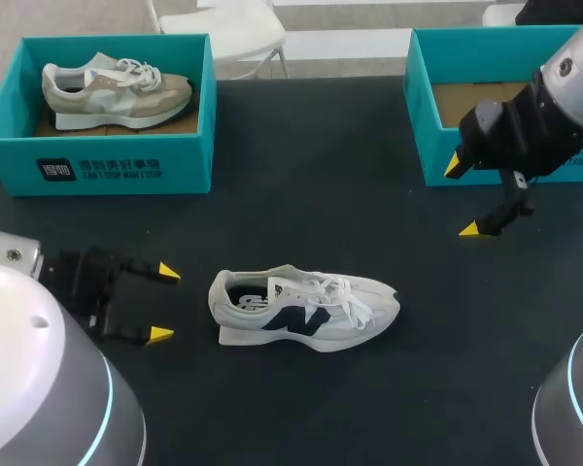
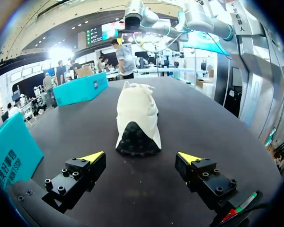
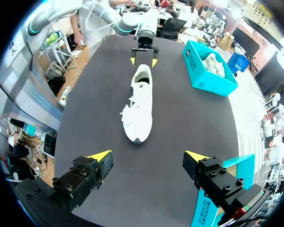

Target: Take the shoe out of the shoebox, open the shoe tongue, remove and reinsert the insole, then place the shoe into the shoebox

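A white shoe (image 1: 306,309) with a dark side mark lies on its sole on the black table, toe to the right; it appears as shoe (image 2: 136,118) ahead of my left gripper and as shoe (image 3: 140,102) ahead of my right one. My left gripper (image 1: 163,304) stands open just left of the heel, nothing between its fingers. My right gripper (image 1: 463,198) hangs open above the table, beside the teal shoebox (image 1: 429,126) at the back right, which shows only its cardboard floor.
A second teal box (image 1: 97,155) at the back left holds a beige shoe (image 1: 115,90); it appears as box (image 3: 209,71) in the right wrist view. The black table (image 1: 311,204) is bare between the boxes and the white shoe.
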Robot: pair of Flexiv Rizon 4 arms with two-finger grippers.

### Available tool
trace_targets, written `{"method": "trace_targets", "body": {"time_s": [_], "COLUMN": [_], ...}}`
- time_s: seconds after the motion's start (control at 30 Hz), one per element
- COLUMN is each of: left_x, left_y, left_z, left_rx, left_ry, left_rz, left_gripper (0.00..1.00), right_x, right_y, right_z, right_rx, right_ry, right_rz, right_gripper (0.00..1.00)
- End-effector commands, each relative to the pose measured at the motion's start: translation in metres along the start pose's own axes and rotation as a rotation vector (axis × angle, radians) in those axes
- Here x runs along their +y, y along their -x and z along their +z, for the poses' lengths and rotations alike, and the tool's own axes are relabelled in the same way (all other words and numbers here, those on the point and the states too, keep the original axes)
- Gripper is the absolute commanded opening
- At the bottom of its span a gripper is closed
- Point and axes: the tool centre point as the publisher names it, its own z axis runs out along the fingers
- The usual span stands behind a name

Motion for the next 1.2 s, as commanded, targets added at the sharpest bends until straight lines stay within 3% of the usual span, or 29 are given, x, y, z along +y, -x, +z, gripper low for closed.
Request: {"method": "trace_targets", "body": {"time_s": [0.03, 0.13, 0.4, 0.57, 1.2], "left_x": [0.000, 0.000, -0.004, -0.004, -0.024], "left_y": [-0.001, -0.001, -0.006, -0.001, -0.003], "left_z": [0.000, 0.000, 0.028, 0.041, 0.083], "left_rx": [-0.002, -0.002, 0.056, 0.030, 0.046], "left_ry": [0.001, 0.001, -0.073, -0.101, -0.148], "left_rz": [0.001, 0.001, -0.045, -0.073, -0.080], "left_gripper": [1.00, 1.00, 1.00, 1.00, 1.00], "right_x": [0.000, 0.000, 0.000, 0.000, 0.000], "right_y": [0.000, 0.000, 0.000, 0.000, 0.000], "right_z": [0.002, 0.002, 0.002, 0.002, 0.002], "right_rx": [0.000, 0.000, 0.000, 0.000, 0.000], "right_ry": [-0.001, -0.001, -0.001, -0.001, -0.001], "right_rz": [0.000, 0.000, 0.000, 0.000, 0.000], "right_gripper": [1.00, 1.00, 1.00, 1.00, 1.00]}}
